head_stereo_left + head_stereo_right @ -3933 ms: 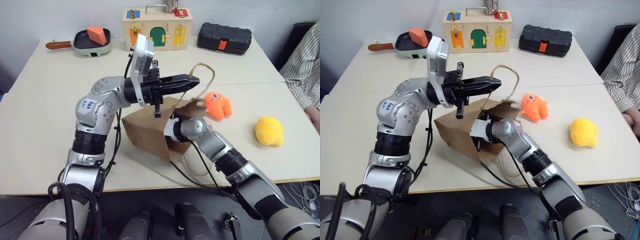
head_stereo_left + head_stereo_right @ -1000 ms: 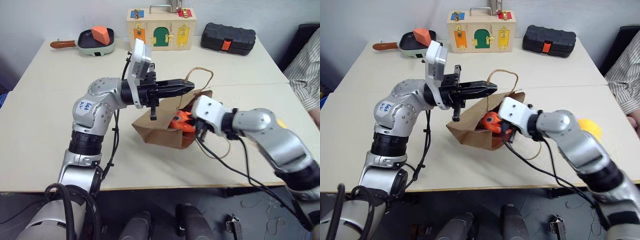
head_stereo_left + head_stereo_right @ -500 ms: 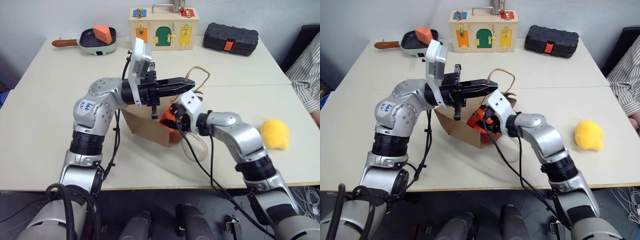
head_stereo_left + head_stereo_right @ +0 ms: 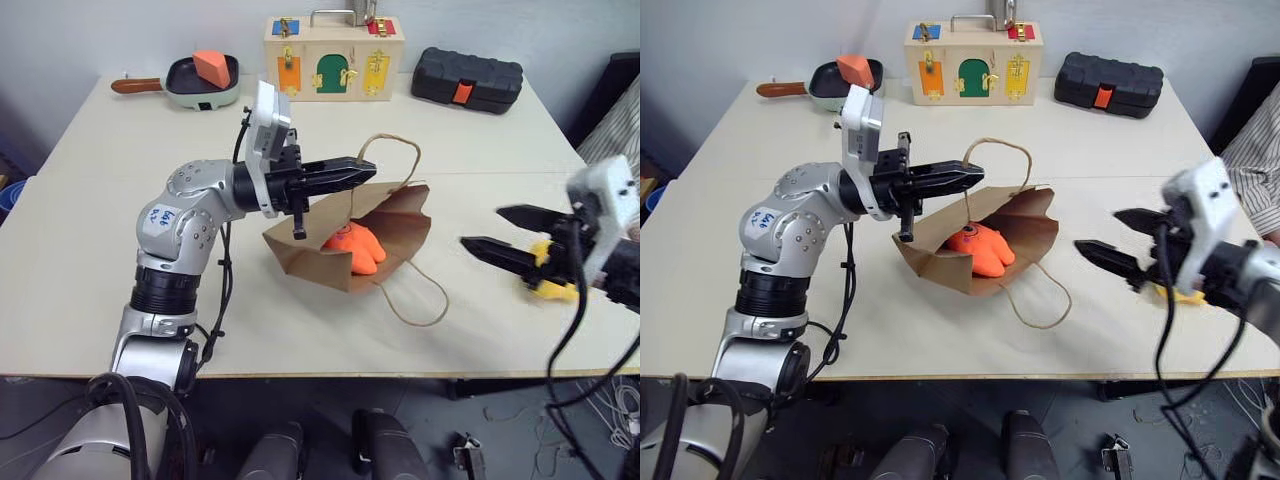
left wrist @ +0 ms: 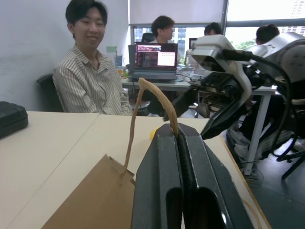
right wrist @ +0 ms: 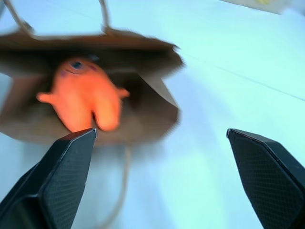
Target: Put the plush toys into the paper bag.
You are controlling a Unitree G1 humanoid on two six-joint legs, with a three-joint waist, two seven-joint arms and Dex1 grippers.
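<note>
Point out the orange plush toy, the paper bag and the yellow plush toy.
orange plush toy [image 4: 978, 247], right eye view, its body.
paper bag [image 4: 940, 269], right eye view, lower brown side.
yellow plush toy [image 4: 552, 289], left eye view, visible lower edge.

A small white sticker [image 4: 160, 217] on my left upper arm carries blue handwritten marks, too small and scrawled for me to read. The laptop screen [image 5: 156, 57] behind the seated person shows coloured content, none of it legible. I can make out no other text, brand or number.

Open-plan office, seated people [image 5: 88, 81], laptop [image 5: 152, 59] on desk, large windows [image 5: 267, 21]
</note>
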